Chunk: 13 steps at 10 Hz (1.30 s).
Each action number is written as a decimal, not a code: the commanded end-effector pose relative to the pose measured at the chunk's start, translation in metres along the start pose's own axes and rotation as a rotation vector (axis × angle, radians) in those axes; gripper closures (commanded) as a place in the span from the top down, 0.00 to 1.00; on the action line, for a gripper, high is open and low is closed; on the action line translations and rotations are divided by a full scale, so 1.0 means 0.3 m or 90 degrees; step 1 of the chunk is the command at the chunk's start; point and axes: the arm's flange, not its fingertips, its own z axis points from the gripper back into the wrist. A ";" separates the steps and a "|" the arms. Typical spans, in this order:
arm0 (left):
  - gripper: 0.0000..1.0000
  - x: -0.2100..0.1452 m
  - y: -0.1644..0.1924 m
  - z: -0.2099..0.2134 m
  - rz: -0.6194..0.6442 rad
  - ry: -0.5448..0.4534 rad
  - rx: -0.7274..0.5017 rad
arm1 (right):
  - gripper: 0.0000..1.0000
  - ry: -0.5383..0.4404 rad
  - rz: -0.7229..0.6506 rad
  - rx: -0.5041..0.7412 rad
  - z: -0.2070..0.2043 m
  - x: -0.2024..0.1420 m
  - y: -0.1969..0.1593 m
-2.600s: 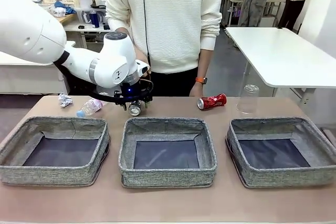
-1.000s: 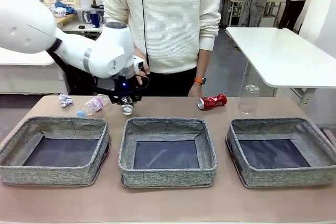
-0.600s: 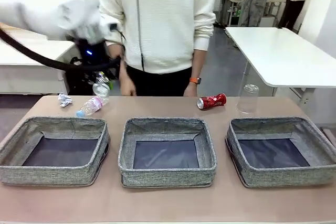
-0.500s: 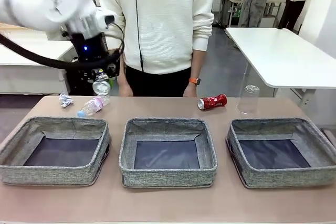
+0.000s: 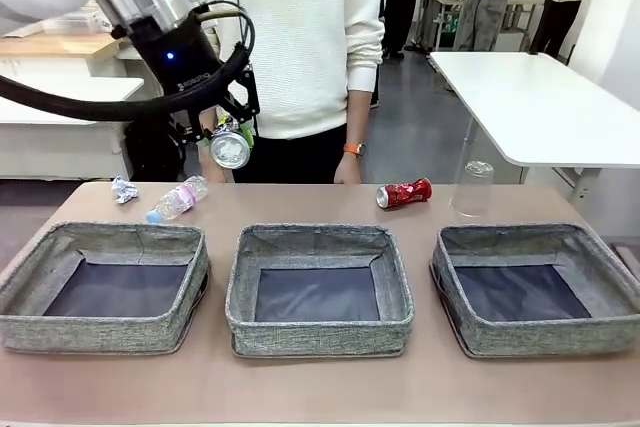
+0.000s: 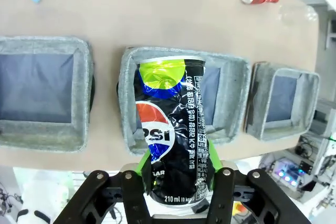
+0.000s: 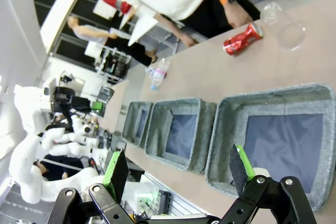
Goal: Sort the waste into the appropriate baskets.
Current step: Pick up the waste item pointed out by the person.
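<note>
Pads of the left claw [image 6: 176, 161] pinch a dark blue Pepsi can [image 6: 170, 129] by its lower body, one green pad on either side, the jaws part closed around it and the can lying along the fingers with its dented yellow-green end pointing away. In the front view this claw hangs raised well above the counter [image 5: 320, 387], over its far side, with the can's silver end turned toward the camera. Seen from the left wrist, the can lines up over the middle basket [image 5: 318, 235], which lies far below it with a bare dark bottom. The left basket [image 5: 100, 237] and the right basket [image 5: 540, 234] flank it in a row, both likewise bare inside. Beyond the baskets, on the far strip of the counter, lie a crumpled white paper ball [image 5: 124, 190] and, just beside it, a small pink-labelled bottle [image 5: 177, 199] on its side; farther right a crushed red can [image 5: 404, 193] lies near a clear plastic cup [image 5: 473, 189] standing mouth down. A person [image 5: 300, 47] in a white sweater stands at the far edge, directly behind the raised claw. The right claw [image 7: 178, 166] is spread wide with nothing between its pads, held high off the near side of the counter above the baskets.
</note>
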 end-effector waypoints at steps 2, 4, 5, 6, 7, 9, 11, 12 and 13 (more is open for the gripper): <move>0.00 -0.003 0.020 0.005 -0.017 0.012 0.017 | 1.00 -0.013 0.016 0.013 -0.003 0.010 0.003; 0.41 -0.027 -0.048 0.005 0.029 -0.007 0.023 | 1.00 -0.013 0.016 0.013 -0.003 0.010 0.003; 0.41 -0.018 -0.156 0.077 -0.005 -0.038 0.055 | 1.00 -0.013 0.016 0.013 -0.003 0.010 0.003; 0.41 -0.003 -0.290 0.163 -0.067 -0.074 0.059 | 1.00 -0.013 0.016 0.013 -0.003 0.010 0.003; 0.41 0.013 -0.440 0.238 -0.115 -0.093 0.103 | 1.00 -0.013 0.016 0.013 -0.003 0.010 0.003; 0.41 0.025 -0.652 0.324 -0.176 -0.054 0.127 | 1.00 -0.013 0.016 0.013 -0.003 0.010 0.003; 0.41 0.032 -0.770 0.392 -0.225 -0.027 0.181 | 1.00 -0.013 0.016 0.013 -0.003 0.010 0.003; 0.41 0.041 -0.801 0.413 -0.236 -0.036 0.193 | 1.00 -0.013 0.016 0.013 -0.003 0.010 0.003; 0.41 0.049 -0.813 0.410 -0.221 -0.030 0.164 | 1.00 -0.013 0.016 0.013 -0.003 0.010 0.003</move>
